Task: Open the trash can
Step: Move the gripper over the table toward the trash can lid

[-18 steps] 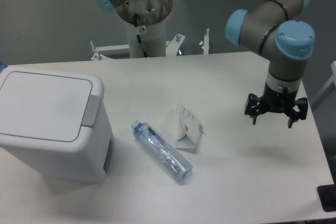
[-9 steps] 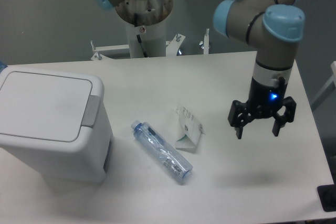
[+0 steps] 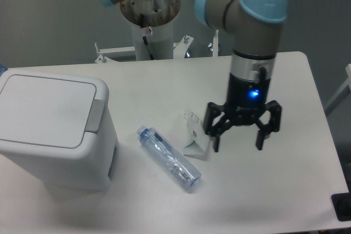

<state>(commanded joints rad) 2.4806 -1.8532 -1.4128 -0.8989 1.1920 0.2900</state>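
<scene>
The trash can (image 3: 52,130) is a large white boxy bin at the left of the table, its flat lid down and a grey push tab (image 3: 96,115) on its right edge. My gripper (image 3: 237,144) hangs open above the table well to the right of the bin, its black fingers (image 3: 215,140) spread wide with nothing between them. It is just right of a small carton.
A clear plastic bottle (image 3: 169,158) lies on its side between the bin and my gripper. A small white and green carton (image 3: 197,133) lies beside the left finger. The arm's base column (image 3: 151,20) stands at the table's far edge.
The arm has swung left and higher, bringing the gripper from the table's right side to just beside the carton. The gripper has stayed open. The bin has not changed.
</scene>
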